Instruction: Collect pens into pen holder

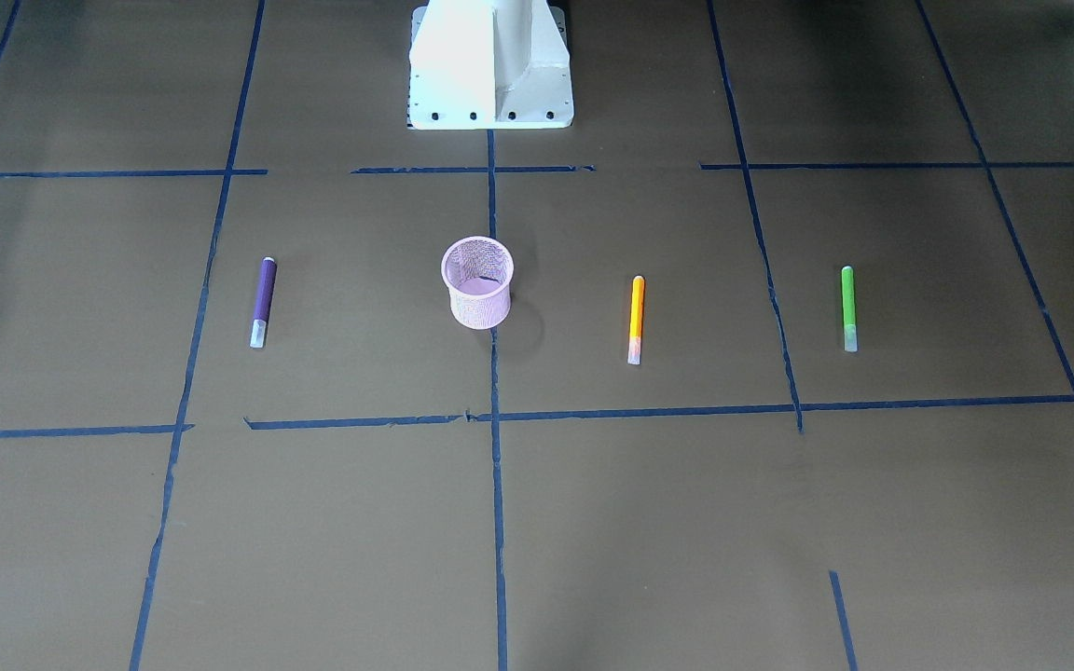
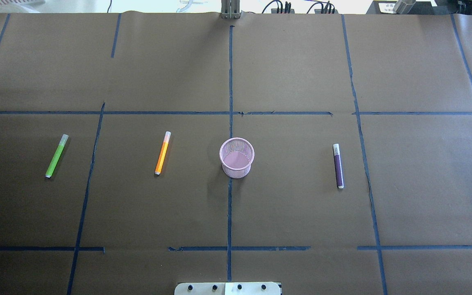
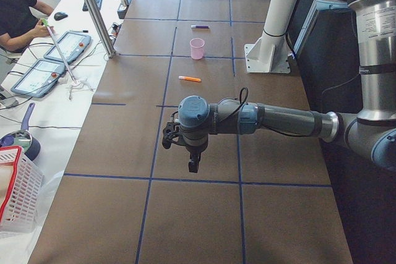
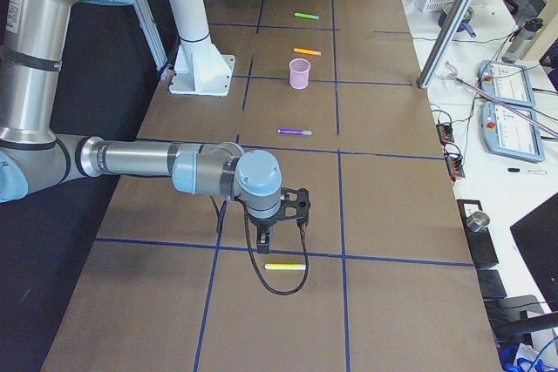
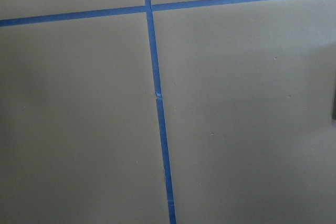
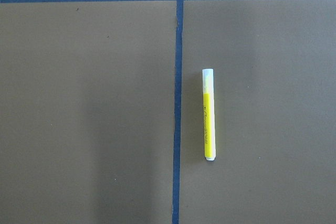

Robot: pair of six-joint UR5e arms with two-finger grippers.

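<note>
Yellow pen (image 4: pixel 285 266) just beside and below right pincer (image 4: pixel 266 246), grip state indiscernible.

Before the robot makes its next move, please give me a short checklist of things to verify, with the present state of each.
1. Pen holder upright, mouth up, no pen sticking out: ok.
2. Purple pen, orange pen and green pen lying flat, apart from the holder: ok.
3. Yellow pen visible in the right wrist view, free all round: ok.
4. Right gripper open for a grasp: cannot tell.
5. Left gripper open: cannot tell.
6. Left wrist view shows a pen: not ok, only table.
</note>
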